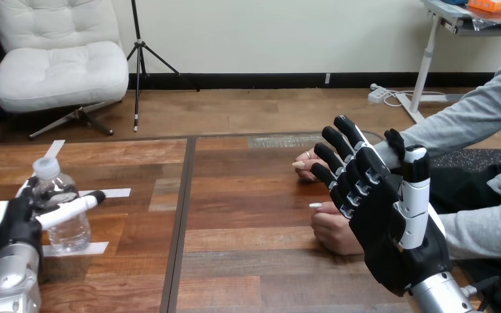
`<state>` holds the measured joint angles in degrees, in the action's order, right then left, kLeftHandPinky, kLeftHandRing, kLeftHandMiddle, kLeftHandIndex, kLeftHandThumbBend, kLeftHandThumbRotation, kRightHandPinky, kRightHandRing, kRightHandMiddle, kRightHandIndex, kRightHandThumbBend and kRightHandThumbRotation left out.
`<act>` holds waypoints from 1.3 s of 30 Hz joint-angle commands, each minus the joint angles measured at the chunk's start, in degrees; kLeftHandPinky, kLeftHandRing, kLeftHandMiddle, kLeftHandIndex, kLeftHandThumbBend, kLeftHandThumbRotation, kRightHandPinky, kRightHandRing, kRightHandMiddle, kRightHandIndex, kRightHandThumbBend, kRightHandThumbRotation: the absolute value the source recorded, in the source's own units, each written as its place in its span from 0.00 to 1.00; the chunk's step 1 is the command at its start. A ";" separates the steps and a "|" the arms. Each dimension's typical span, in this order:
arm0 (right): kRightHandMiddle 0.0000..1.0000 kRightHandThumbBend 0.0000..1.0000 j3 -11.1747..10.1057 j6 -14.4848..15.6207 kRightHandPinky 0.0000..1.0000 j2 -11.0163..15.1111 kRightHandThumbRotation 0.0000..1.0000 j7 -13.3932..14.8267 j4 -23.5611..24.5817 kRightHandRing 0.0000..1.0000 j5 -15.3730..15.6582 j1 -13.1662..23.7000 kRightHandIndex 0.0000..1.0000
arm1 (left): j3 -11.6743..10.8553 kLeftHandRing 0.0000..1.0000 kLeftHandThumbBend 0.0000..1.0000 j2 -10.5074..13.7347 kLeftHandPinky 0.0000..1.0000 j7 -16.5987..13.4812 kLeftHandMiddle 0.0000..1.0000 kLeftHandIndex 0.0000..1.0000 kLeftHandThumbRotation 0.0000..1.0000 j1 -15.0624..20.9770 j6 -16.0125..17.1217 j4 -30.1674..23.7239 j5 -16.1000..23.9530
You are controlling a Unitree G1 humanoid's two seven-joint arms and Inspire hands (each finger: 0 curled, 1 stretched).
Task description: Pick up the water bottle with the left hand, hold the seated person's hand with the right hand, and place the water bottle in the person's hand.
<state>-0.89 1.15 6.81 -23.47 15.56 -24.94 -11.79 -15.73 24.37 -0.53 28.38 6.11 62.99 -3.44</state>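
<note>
A clear water bottle (60, 210) with a white cap stands on the table at the near left. My left hand (14, 225) is at its left side, thumb laid across the bottle's front and fingers reaching round behind it. My right hand (391, 225) is raised at the right, open, fingers straight and pointing up and away. Just past its fingers, the person's hands rest on the table: one loosely curled further back, one loosely curled (333, 229) nearer me. My right hand partly hides them and I cannot tell whether it touches them.
White tape strips (114, 193) mark the table around the bottle. A dark seam (182, 222) runs down the wooden table between the bottle and the person's hands. The person's grey sleeves (476, 117) come in from the right edge.
</note>
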 commanded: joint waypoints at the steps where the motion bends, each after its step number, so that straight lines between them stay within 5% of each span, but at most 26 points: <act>1: 1.00 0.89 -0.48 -0.78 1.00 -0.10 1.00 -0.69 2.24 1.00 -1.17 1.83 1.00 | -0.53 0.79 0.82 -1.12 0.73 -1.92 0.80 0.80 0.00 3.43 -0.53 -2.10 -0.93; 18: 1.00 0.90 -0.49 -0.82 1.00 -0.13 1.00 -0.61 2.25 1.00 -1.07 1.88 1.00 | 1.05 0.49 0.67 -1.43 0.43 -6.69 0.54 0.55 0.00 2.19 2.33 -3.00 0.96; 39: 1.00 0.90 -0.49 -0.79 1.00 -0.23 1.00 -0.49 2.23 1.00 -1.05 1.94 1.00 | 2.65 0.41 0.67 -0.99 0.35 -8.50 0.46 0.48 0.00 1.04 4.70 -3.57 3.00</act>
<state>-0.90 1.15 6.81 -23.69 15.56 -25.12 -11.79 -13.93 23.02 -8.47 27.57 8.75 62.18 -1.37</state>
